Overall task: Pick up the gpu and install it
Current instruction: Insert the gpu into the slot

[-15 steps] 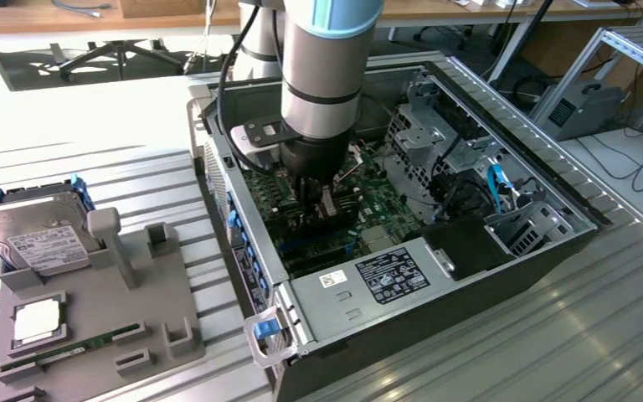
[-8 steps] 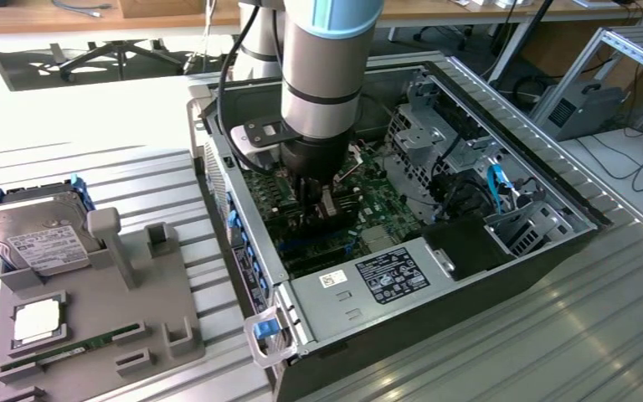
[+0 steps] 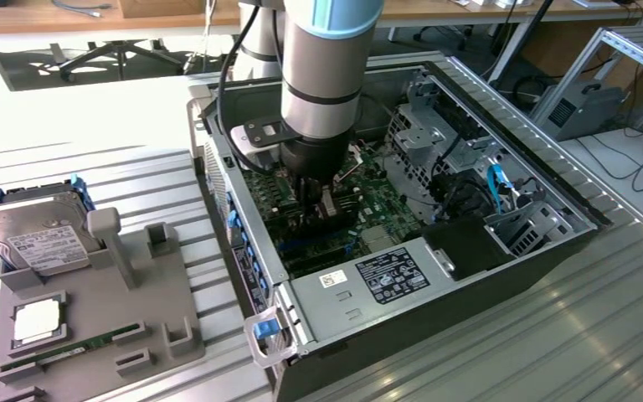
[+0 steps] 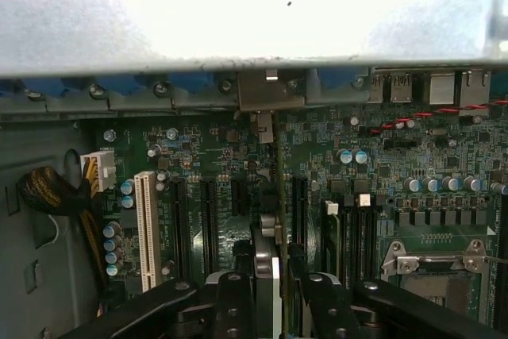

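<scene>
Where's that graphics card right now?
The gpu stands on edge between the gripper fingers, inside the open computer case, just over the motherboard slots. In the exterior view that is mid-case, below the arm.

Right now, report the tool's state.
Tool: closed on the gpu, held edge-on above the motherboard inside the open computer case.

hard drive (image 3: 33,239) in grey holder (image 3: 131,335) | RAM stick (image 3: 70,346) in holder slot | open computer case (image 3: 545,180)
</scene>
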